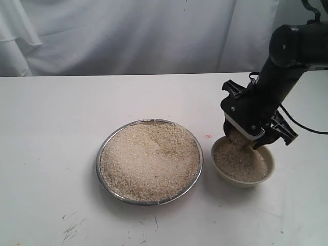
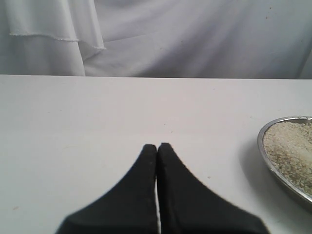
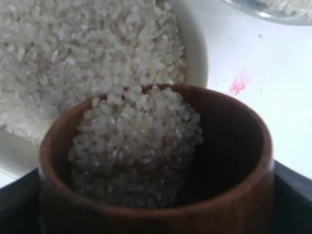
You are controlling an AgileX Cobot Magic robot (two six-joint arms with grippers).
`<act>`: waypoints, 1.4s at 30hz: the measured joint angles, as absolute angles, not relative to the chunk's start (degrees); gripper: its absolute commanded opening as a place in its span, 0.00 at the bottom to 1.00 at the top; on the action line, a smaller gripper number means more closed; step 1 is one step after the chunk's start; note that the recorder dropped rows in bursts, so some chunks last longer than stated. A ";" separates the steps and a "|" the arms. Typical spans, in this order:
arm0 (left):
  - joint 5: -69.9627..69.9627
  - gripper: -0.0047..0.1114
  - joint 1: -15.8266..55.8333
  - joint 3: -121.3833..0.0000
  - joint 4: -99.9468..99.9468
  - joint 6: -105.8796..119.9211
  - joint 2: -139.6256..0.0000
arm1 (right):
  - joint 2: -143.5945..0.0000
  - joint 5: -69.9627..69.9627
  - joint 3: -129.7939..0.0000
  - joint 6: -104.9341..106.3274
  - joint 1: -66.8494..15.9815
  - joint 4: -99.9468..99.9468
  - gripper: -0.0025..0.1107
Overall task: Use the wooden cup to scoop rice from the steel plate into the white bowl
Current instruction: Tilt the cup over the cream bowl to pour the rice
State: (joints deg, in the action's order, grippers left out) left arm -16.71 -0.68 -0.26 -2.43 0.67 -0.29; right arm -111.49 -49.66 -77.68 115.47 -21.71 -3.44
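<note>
our right gripper (image 1: 246, 137) grasps the wooden cup (image 3: 146, 217), tipped over the white bowl (image 1: 270, 165) with rice (image 3: 136, 146) clumped inside. the bowl looks near full, so we judge grains could spill over its rim onto the bench (image 1: 51, 128) if we tip fast.

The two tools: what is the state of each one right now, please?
Left tool: closed, holding nothing.
Right tool: closed on the wooden cup, which has rice in it.
</note>
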 measured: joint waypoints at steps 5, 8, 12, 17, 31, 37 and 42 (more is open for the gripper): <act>-16.71 0.04 -0.68 -0.26 -2.43 0.67 -0.29 | -111.49 -47.01 -76.15 115.25 -21.71 0.00 0.02; -16.71 0.04 -0.68 -0.26 -2.43 0.67 -0.29 | -111.49 -46.61 -76.15 114.72 -21.99 1.83 0.02; -16.71 0.04 -0.68 -0.26 -2.43 0.67 -0.29 | -111.13 -46.27 -76.12 112.73 -23.24 7.67 0.02; -16.71 0.04 -0.68 -0.26 -2.43 0.67 -0.29 | -109.89 -46.14 -76.03 110.97 -24.63 12.70 0.02; -16.71 0.04 -0.68 -0.26 -2.43 0.67 -0.29 | -107.34 -46.06 -70.67 105.88 -28.53 22.51 0.02; -16.71 0.04 -0.68 -0.26 -2.43 0.67 -0.29 | -105.10 -43.60 -67.94 102.29 -30.51 28.85 0.02; -16.71 0.04 -0.68 -0.26 -2.43 0.67 -0.29 | -105.10 -42.40 -67.83 100.20 -32.63 33.82 0.02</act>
State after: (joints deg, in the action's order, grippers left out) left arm -16.71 -0.68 -0.26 -2.43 0.67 -0.29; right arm -105.10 -42.40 -67.83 100.20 -32.63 33.82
